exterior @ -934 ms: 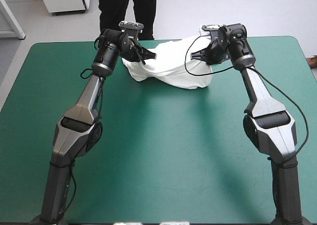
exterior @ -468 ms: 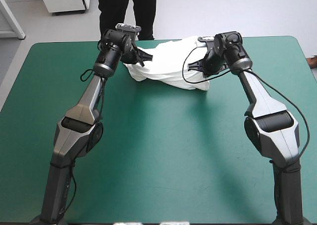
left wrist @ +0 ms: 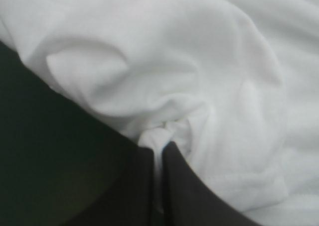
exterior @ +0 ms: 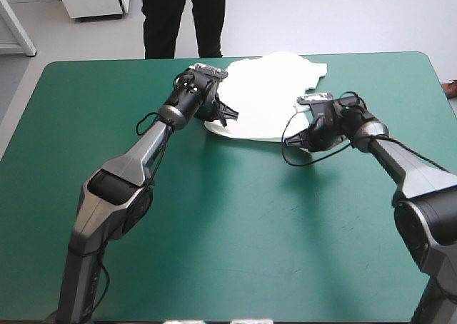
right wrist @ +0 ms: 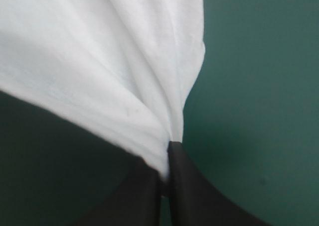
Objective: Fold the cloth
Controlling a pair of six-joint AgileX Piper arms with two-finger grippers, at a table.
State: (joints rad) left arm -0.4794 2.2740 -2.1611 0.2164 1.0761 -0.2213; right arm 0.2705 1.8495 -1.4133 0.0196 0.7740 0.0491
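The white T-shirt (exterior: 265, 95) lies spread near the table's far edge, at the middle. My left gripper (exterior: 230, 115) sits low at the shirt's near left edge and is shut on the T-shirt; in its own view the black fingers (left wrist: 142, 186) pinch a bunched fold of the T-shirt (left wrist: 199, 66). At the near right corner my right gripper (exterior: 303, 135) is also shut on the T-shirt. Its own view shows the T-shirt (right wrist: 99, 66) drawn into pleats that run into the fingertips (right wrist: 175, 159).
The teal-green table cover (exterior: 228, 217) stretches bare from the shirt to the near edge. The shirt's far side reaches the table's far edge (exterior: 235, 56).
Both arms have come down and toward the near side with the shirt. It was a raised bunch between the grippers earlier and now lies spread low on the table.
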